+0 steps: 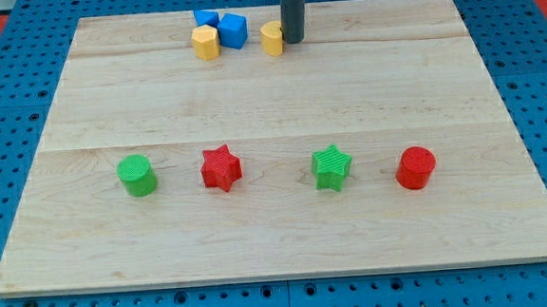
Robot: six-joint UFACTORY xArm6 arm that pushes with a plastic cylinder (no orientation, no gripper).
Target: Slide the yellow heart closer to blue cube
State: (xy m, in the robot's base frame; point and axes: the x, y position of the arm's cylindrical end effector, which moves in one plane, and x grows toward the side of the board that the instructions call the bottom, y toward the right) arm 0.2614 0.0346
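The yellow heart [271, 37] sits near the view's top, a little right of the blue cube [234, 30]. My tip [293, 41] stands right against the heart's right side. A second blue block [206, 19] lies behind and left of the cube, partly hidden. A yellow hexagonal block [206, 42] sits just left of the cube, touching it or nearly so.
A row of blocks lies across the lower half of the wooden board [279, 239]: a green cylinder [138, 175], a red star [221, 168], a green star [331, 167] and a red cylinder [415, 168]. A blue pegboard [5, 113] surrounds the board.
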